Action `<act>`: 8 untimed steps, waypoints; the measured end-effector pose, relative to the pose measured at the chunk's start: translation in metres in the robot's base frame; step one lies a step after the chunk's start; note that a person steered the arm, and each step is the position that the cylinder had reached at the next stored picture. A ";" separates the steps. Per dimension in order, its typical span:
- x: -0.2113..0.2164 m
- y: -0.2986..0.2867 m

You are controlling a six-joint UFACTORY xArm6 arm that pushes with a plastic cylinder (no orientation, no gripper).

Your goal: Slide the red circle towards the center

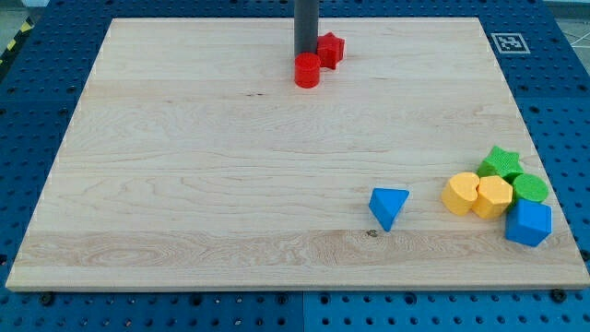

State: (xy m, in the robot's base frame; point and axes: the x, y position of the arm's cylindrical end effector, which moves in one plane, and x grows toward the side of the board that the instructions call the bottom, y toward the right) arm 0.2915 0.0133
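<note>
Standing upright: rod is descending from the view's top.
Tip: my tip (pixel 305 53) is touching the red circle (pixel 307 70) from behind; no claw.
Hidden: red star (pixel 330 48) is sitting partly behind the rod.

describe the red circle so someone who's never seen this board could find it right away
Look at the wooden board, near the middle of its edge at the view's top, where the dark rod comes down. The red circle sits just below my tip. It is a short round cylinder, unlike the angular red block beside it.
</note>
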 end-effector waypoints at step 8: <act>0.062 0.017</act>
